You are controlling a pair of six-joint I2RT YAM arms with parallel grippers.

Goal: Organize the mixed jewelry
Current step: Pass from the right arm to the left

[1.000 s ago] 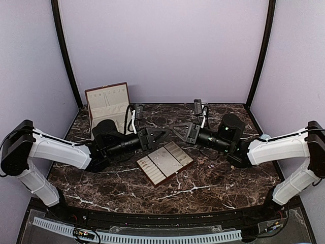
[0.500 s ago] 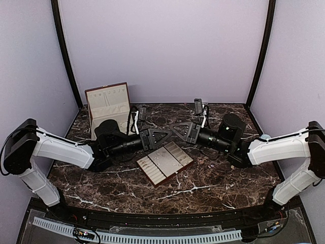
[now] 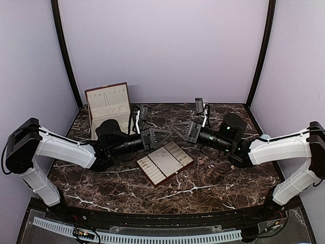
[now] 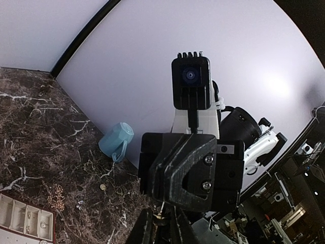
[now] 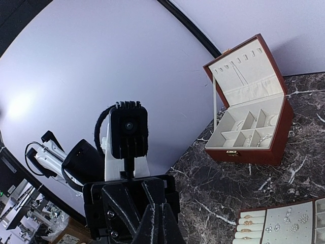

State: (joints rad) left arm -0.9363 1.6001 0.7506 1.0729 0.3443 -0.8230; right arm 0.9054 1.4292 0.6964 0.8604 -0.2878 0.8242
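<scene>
My two grippers meet tip to tip in the air above the cream slotted tray (image 3: pixel 174 173). The right gripper (image 3: pixel 173 127) is shut. In the left wrist view its tip (image 4: pixel 162 199) holds a thin pale pin that hangs down. A tiny pale piece of the mixed jewelry (image 4: pixel 161 217) sits at the pin's lower end. The left gripper (image 4: pixel 161 224) has its jaws a narrow gap apart around that piece. Gold rings (image 5: pixel 249 219) and small studs (image 5: pixel 292 216) lie in the tray (image 5: pixel 264 209).
The reddish-brown box (image 3: pixel 108 104) stands open at the back left, with its cream compartments (image 5: pixel 249 129) showing in the right wrist view. A pale blue cup (image 4: pixel 116 141) lies by the right wall. A few loose tiny pieces (image 4: pixel 102 186) lie on the dark marble.
The left gripper has edged right to the right gripper's tip, and its jaws have narrowed around the small piece. The right gripper stays shut.
</scene>
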